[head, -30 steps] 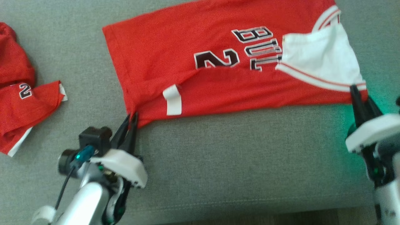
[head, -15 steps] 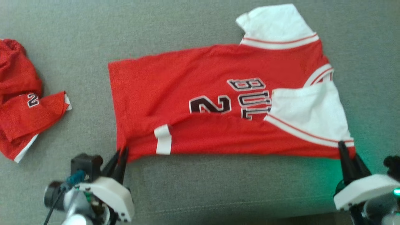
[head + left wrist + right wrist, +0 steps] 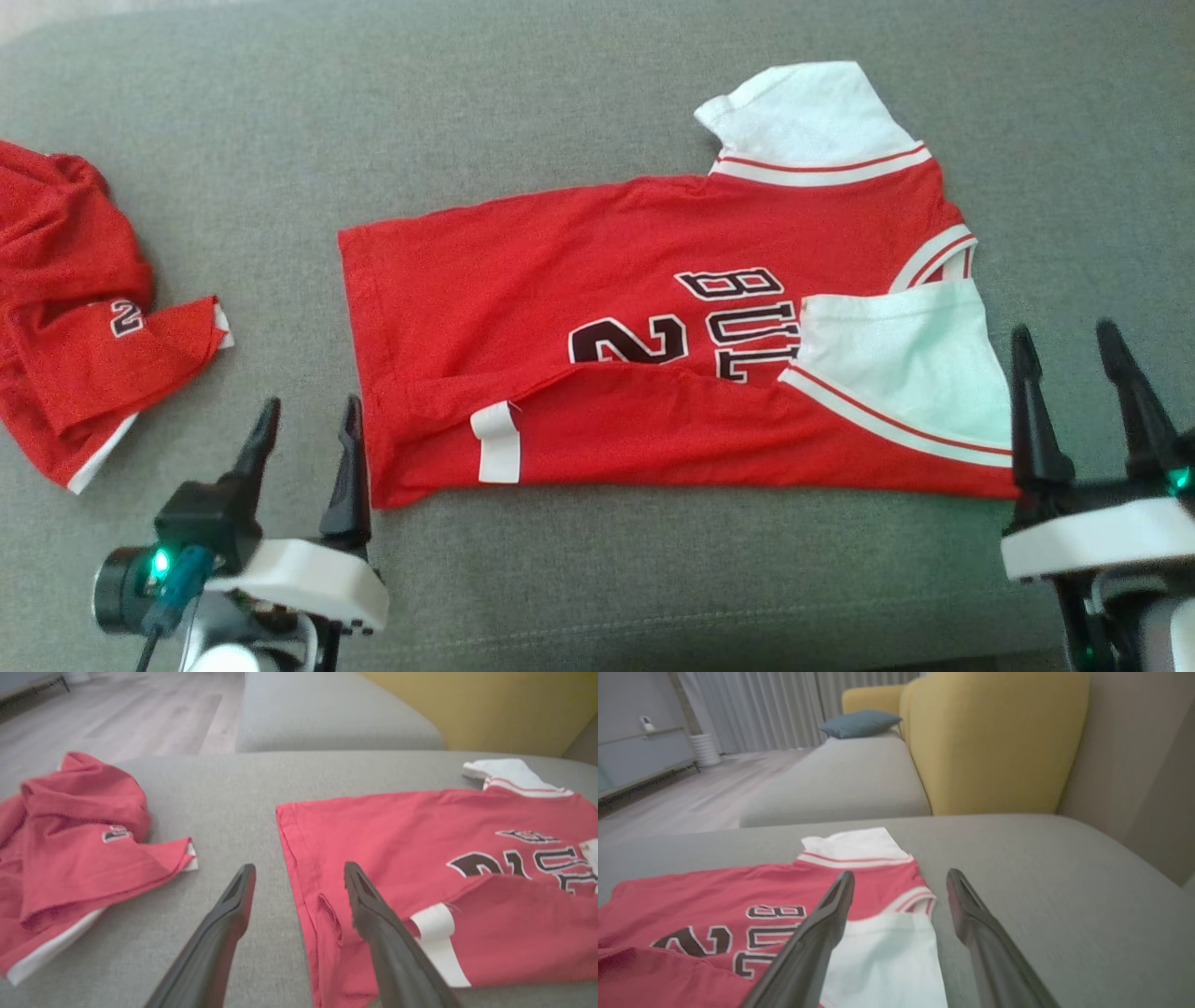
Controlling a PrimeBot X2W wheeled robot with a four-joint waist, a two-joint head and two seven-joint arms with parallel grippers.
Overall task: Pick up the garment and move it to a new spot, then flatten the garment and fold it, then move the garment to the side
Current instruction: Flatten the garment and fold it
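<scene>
A red jersey (image 3: 560, 289) with white sleeves and black lettering lies spread on the grey sofa seat (image 3: 597, 579); its near long edge is folded over toward the middle, with one white sleeve (image 3: 896, 373) lying on the lettering. In the left wrist view the jersey (image 3: 402, 830) has its hem corner between my fingers. My left gripper (image 3: 306, 431) stands open beside the jersey's near left corner, holding nothing. At the near right corner my right gripper (image 3: 1069, 359) is open too, off the cloth. In the right wrist view the folded sleeve (image 3: 887, 956) lies below my fingers.
A second red garment (image 3: 75, 308) lies crumpled at the left of the seat, also in the left wrist view (image 3: 70, 844). A yellow sofa back (image 3: 994, 742) and another grey seat (image 3: 845, 779) stand beyond, with wooden floor (image 3: 691, 798) further off.
Both grippers were shut on the jersey's near corners and have let go and opened. The head camera tilted, so the whole scene sits lower in the picture.
</scene>
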